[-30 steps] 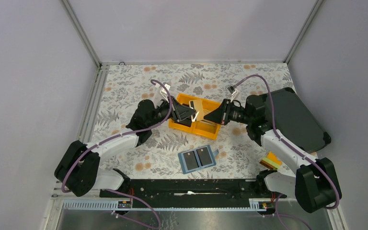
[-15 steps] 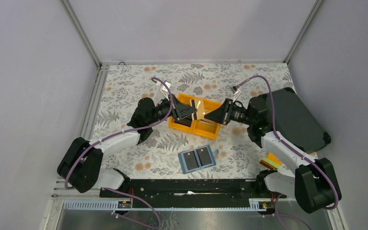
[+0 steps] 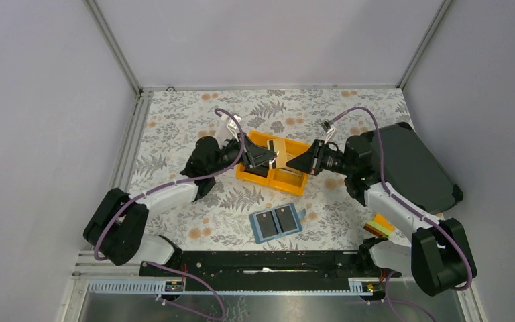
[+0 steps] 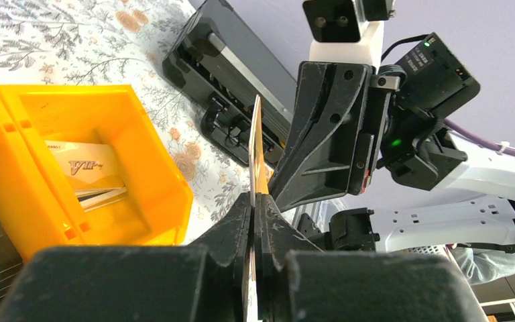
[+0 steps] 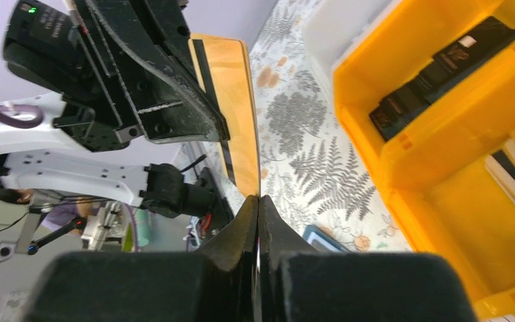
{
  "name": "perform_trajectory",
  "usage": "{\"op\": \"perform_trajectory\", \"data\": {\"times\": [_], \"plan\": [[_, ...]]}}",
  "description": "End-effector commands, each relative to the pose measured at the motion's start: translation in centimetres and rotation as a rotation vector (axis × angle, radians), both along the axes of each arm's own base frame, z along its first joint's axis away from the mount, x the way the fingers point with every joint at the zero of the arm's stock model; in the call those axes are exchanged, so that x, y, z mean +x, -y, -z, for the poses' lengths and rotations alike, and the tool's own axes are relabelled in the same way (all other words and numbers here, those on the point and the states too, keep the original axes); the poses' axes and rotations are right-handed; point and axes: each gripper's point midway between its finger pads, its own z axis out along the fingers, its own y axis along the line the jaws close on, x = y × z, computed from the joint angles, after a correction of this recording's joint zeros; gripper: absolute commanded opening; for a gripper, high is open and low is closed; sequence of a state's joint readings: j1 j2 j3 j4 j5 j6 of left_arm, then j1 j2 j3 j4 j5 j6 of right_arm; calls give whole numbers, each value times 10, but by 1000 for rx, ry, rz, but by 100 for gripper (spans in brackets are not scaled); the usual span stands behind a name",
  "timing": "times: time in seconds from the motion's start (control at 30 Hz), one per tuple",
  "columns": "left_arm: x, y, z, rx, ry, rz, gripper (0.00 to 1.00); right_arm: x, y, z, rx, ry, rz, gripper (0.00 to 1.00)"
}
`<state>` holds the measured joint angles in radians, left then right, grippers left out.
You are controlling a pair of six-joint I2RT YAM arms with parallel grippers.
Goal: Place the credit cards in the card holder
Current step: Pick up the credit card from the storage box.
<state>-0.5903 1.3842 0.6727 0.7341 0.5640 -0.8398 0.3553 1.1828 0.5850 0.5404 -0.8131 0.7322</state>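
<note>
A tan-gold credit card [image 3: 279,153] with a black stripe hangs above the orange bin [image 3: 295,185], pinched from both sides. My left gripper [image 3: 272,159] is shut on its left part, and my right gripper [image 3: 288,163] is shut on its right edge. The left wrist view shows the card [image 4: 256,151] edge-on, rising from my left gripper [image 4: 255,200]. In the right wrist view its face [image 5: 238,114] stands above my right gripper [image 5: 257,200]. The teal-blue card holder [image 3: 278,223] lies open nearer the arm bases, with two dark cards in its pockets.
The bin holds more cards: a pale VIP card [image 4: 88,168] and dark ones [image 5: 442,67]. A large black hard case [image 3: 416,168] lies at the right. A small orange, yellow and green object [image 3: 379,225] sits by the right arm's base.
The card showed a broad tan face a second ago and still shows it between the two grippers. The left arm has shifted slightly to the right.
</note>
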Motion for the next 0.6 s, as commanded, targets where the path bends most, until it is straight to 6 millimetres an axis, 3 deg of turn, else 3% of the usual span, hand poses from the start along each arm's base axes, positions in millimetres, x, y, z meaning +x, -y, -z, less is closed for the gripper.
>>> {"op": "perform_trajectory", "data": {"times": [0.0, 0.23, 0.37, 0.57], "plan": [[-2, 14, 20, 46, -52, 34, 5, 7, -7, -32, -5, 162, 12, 0], [23, 29, 42, 69, -58, 24, 7, 30, 8, 7, -133, 192, 144, 0], [38, 37, 55, 109, -36, 17, 10, 40, 13, 20, -164, 223, 197, 0], [65, 41, 82, 211, -31, -18, 25, 59, 29, 38, -234, 263, 314, 0]]}}
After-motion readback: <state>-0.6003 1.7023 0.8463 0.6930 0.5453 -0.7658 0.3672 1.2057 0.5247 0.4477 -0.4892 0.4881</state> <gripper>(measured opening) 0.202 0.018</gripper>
